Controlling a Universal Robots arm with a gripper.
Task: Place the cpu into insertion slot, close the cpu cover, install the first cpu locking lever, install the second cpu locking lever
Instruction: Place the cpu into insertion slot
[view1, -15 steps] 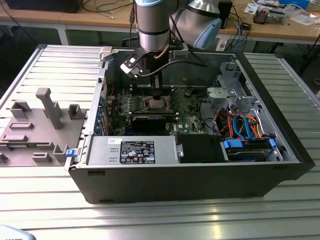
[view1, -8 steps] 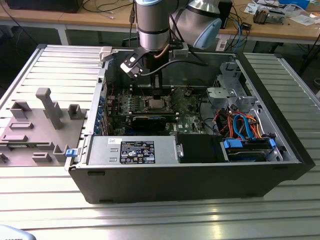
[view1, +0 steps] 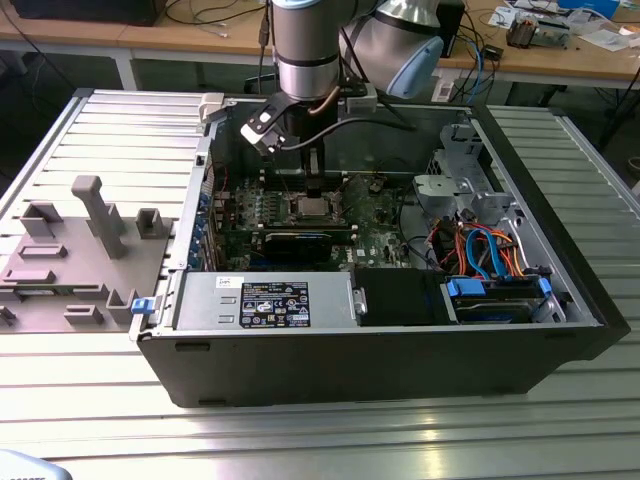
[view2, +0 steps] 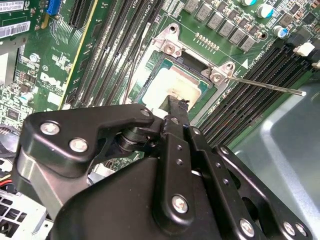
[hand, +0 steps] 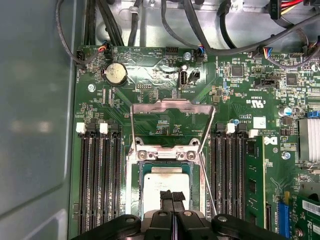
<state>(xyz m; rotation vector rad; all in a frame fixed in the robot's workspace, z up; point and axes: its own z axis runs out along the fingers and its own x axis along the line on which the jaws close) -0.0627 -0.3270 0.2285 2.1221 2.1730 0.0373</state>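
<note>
1. Cpu (hand: 166, 181) is already sitting flat in the insertion slot (hand: 134, 185), silver top facing up, square to the socket frame as far as I can see.
2. Claw (hand: 172, 196) is right over it. In the first wrist view the two fingertips are pinched together with nothing between them, and they overlap the near edge of the chip. I can't tell if they actually touch the lid or just hover above it.
3. Key relation: the cpu cover (hand: 172, 106) is flipped open and stands just beyond the cpu from the claw. Its hinge runs along the socket edge farthest from the fingertips, so its long edge lies crosswise to the direction the claw points.
4. One thin locking lever (view2: 265, 86) sticks out free to the side of the socket, not hooked down, in the second wrist view.
5. Further out, long black memory slots (hand: 100, 170) flank the socket on both sides of the claw. The coin battery (hand: 114, 73) sits well past the open cover on the green motherboard (hand: 240, 90).
6. In the exterior view the claw (view1: 315, 185) is reaching straight down inside the computer case (view1: 400, 350), which lies open on the ribbed metal table (view1: 300, 440).
</note>
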